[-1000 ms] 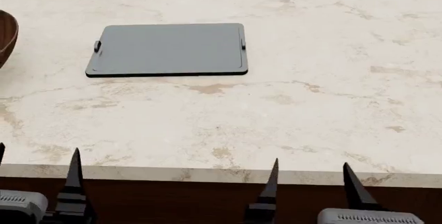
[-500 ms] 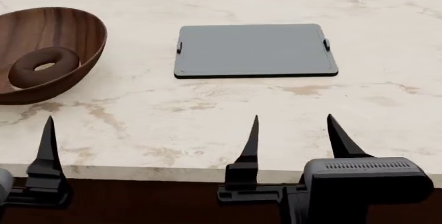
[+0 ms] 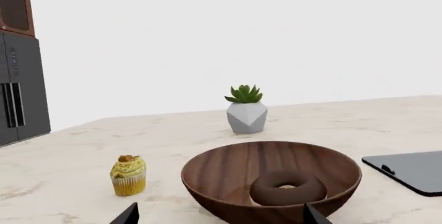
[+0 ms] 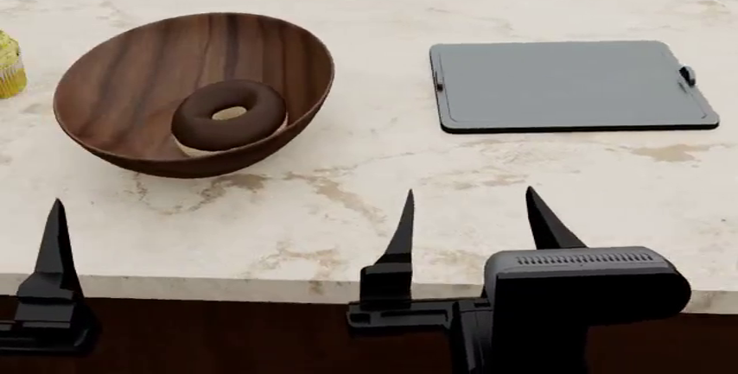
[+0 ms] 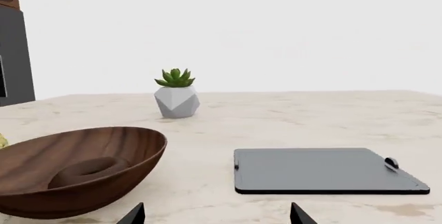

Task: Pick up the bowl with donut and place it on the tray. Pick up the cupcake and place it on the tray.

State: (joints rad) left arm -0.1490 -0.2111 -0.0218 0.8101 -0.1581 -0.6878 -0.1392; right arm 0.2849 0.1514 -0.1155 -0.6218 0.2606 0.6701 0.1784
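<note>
The brown wooden bowl [image 4: 138, 89] stands on the marble counter at the left, with the chocolate donut [image 4: 228, 115] inside it. The dark grey tray [image 4: 571, 85] lies to its right and holds nothing. The cupcake [image 4: 9, 65] shows at the far left edge, beyond the bowl. In the left wrist view my left gripper [image 3: 221, 216] is open and empty, just short of the bowl [image 3: 228, 169], with the donut [image 3: 286, 187] and cupcake [image 3: 128, 175] ahead. My right gripper [image 4: 473, 218] is open and empty over the counter's front edge, between bowl and tray [image 5: 324, 169].
A grey faceted pot with a small green plant [image 3: 247, 115] stands behind the bowl, also seen in the right wrist view [image 5: 177, 100]. A dark cabinet [image 3: 20, 79] stands past the counter's far end. The counter's front edge [image 4: 231, 286] runs beneath my grippers.
The head view has swung left: the tray slid to the right, and the bowl with donut and then the cupcake came into view. My right gripper rose higher in view.
</note>
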